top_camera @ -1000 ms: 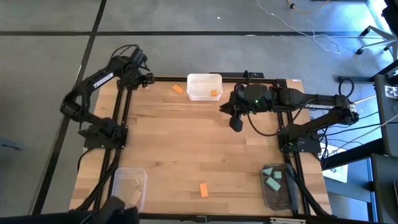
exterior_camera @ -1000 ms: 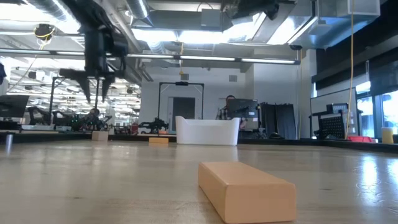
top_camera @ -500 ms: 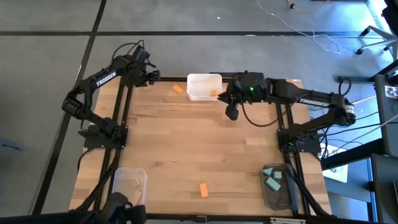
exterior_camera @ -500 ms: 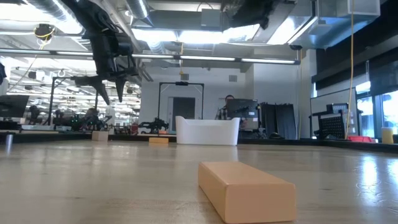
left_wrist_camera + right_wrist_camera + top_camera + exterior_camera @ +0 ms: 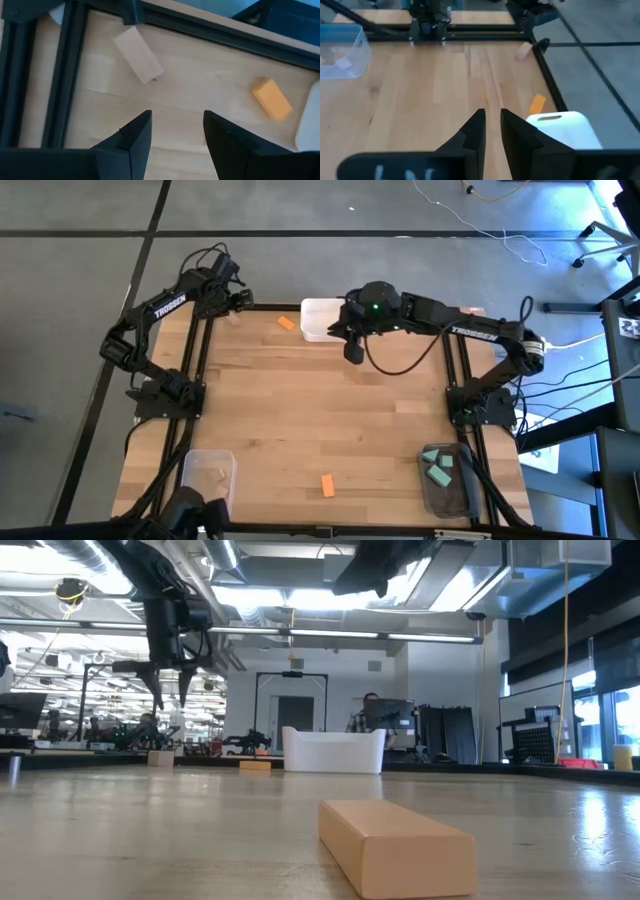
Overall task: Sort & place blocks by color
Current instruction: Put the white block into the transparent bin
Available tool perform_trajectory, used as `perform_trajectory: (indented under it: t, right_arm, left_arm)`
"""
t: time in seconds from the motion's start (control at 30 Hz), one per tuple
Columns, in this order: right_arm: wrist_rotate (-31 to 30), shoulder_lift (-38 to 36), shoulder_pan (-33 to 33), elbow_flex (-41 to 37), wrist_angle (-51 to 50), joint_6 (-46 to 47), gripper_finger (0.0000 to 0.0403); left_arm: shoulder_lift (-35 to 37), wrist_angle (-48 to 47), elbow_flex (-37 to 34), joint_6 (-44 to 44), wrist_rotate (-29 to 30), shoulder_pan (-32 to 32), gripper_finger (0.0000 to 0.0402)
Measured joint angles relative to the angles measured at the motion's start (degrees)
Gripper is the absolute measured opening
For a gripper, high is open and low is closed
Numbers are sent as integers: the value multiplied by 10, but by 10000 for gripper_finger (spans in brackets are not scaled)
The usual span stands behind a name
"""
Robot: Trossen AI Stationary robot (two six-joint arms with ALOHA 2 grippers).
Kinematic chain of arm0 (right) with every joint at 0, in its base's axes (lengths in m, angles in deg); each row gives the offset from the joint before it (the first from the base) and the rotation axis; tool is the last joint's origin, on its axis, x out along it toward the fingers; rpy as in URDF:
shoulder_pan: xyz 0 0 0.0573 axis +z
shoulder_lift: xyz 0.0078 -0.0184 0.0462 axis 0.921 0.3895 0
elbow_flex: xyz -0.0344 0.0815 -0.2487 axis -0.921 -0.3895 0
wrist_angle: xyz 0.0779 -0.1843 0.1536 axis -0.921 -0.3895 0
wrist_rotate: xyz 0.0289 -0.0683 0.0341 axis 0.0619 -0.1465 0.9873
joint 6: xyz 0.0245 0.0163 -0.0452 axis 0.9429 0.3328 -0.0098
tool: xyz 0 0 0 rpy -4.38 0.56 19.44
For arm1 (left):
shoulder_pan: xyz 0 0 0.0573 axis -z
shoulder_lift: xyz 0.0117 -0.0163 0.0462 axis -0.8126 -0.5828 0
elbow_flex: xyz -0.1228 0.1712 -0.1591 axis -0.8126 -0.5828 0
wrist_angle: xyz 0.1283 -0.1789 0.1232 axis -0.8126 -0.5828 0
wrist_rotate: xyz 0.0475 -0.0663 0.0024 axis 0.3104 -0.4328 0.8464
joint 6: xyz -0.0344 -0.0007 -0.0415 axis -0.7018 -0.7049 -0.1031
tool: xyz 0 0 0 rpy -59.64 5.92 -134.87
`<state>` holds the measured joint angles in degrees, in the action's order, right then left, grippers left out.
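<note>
From above, the left gripper [image 5: 237, 299] hovers near a tan block [image 5: 232, 318] at the far-left corner; the right gripper [image 5: 352, 352], fingers narrowly parted and empty, hangs beside the white bin [image 5: 318, 314]. The left wrist view shows fingers [image 5: 135, 137] spread over the tan block [image 5: 138, 61], an orange block [image 5: 271, 99] beyond; picking tan looks next: descend, straddle, close.

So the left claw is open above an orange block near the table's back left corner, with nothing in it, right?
Not quite: in the left wrist view the open, empty left claw faces a pale tan block. The orange block lies further along, toward the white bin.
</note>
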<state>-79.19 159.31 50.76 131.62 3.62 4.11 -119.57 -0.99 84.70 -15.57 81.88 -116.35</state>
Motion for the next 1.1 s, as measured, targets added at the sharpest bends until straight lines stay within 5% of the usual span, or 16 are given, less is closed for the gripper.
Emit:
perform_trajectory:
  t: [0.33, 0.5, 1.1]
  right_arm:
    - [14, 15, 0, 2, -14, -16, 60]
    - [14, 15, 0, 2, -15, -18, 60]
    - [14, 15, -1, 2, -15, -33, 60]
  left_arm:
    - [0, 19, 0, -9, -22, 0, 169]
    - [-6, 0, 0, -15, 22, -5, 169]
    - [-115, 4, 0, -30, -3, -43, 169]
